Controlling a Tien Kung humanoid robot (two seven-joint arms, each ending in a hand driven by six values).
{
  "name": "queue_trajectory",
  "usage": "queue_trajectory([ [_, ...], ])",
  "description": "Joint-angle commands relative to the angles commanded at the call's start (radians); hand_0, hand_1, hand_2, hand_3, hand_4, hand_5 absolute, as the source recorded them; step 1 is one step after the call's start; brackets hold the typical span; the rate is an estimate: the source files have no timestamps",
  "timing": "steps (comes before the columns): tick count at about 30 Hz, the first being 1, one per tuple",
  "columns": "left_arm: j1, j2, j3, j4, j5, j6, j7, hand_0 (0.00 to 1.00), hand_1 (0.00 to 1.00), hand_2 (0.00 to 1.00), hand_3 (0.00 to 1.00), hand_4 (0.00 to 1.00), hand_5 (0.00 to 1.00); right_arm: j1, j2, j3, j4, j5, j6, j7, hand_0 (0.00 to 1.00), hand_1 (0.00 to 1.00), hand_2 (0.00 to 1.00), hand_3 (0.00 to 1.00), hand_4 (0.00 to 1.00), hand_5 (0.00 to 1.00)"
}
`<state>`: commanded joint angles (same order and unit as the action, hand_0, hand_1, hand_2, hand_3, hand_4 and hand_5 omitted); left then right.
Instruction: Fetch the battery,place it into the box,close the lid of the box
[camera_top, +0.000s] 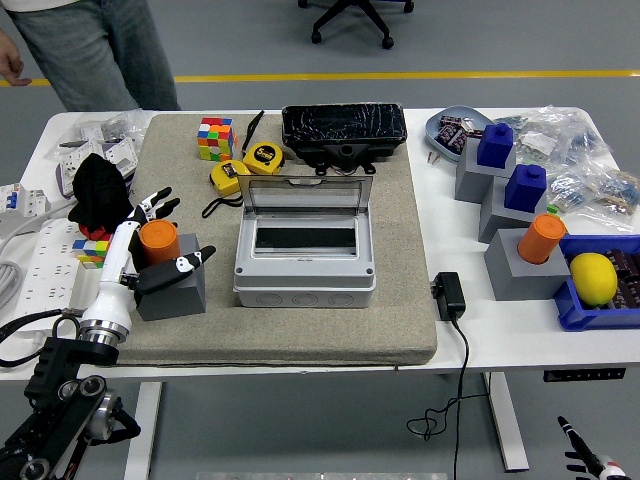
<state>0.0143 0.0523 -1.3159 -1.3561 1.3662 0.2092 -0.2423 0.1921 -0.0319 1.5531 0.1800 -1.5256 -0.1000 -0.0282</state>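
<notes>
Head view: two orange batteries (158, 240) (541, 236), one box (304, 252).

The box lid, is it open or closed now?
Open. The lid stands raised behind the grey box, and the dark, empty inside shows.

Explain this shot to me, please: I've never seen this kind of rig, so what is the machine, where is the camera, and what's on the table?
One camera, high on a humanoid robot, looks down over its white table. The robot's left hand, white with black fingertips, comes in from the left with its fingers spread around an orange battery standing in a grey block; no firm grip shows yet. The grey box in the middle has its lid up. Around it lie a puzzle cube, tape measures and more blocks. A person stands at the far side. The right hand is barely visible.
</notes>
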Motion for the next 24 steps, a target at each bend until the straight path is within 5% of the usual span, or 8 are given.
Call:
queue_trajectory([
  [5,-0.006,0.000,0.006,0.005,-0.003,0.020,-0.005,0.458,0.518,0.410,0.435,0.998,0.002,0.002,0.000,0.001,0.000,0.000,-0.001,0.000,0.992,0.878,0.808,0.804,0.998,0.998],
  [6,-0.007,-0.001,0.008,0.006,-0.004,0.024,-0.006,0.286,0.321,0.281,0.264,0.998,0.002,0.002,0.000,0.002,0.000,0.001,-0.001,0.001,0.993,0.878,0.808,0.802,0.998,0.998],
  [17,-0.012,-0.004,0.041,0.022,-0.002,0.090,-0.019,0.236,0.220,0.218,0.211,0.998,0.002,0.000,0.002,0.005,0.000,0.003,-0.002,0.002,0.993,0.879,0.807,0.803,0.998,0.998],
  [18,-0.012,-0.005,0.045,0.024,-0.004,0.096,-0.022,0.151,0.109,0.142,0.114,0.998,0.002,0.000,0.002,0.006,0.000,0.003,-0.002,0.002,0.994,0.879,0.807,0.803,0.998,0.998],
  [24,-0.018,-0.007,0.053,0.031,-0.029,0.120,-0.044,0.110,0.064,0.095,0.058,0.998,0.002,-0.003,0.001,0.007,0.000,0.004,-0.002,0.003,0.993,0.879,0.808,0.803,0.998,0.998],
])
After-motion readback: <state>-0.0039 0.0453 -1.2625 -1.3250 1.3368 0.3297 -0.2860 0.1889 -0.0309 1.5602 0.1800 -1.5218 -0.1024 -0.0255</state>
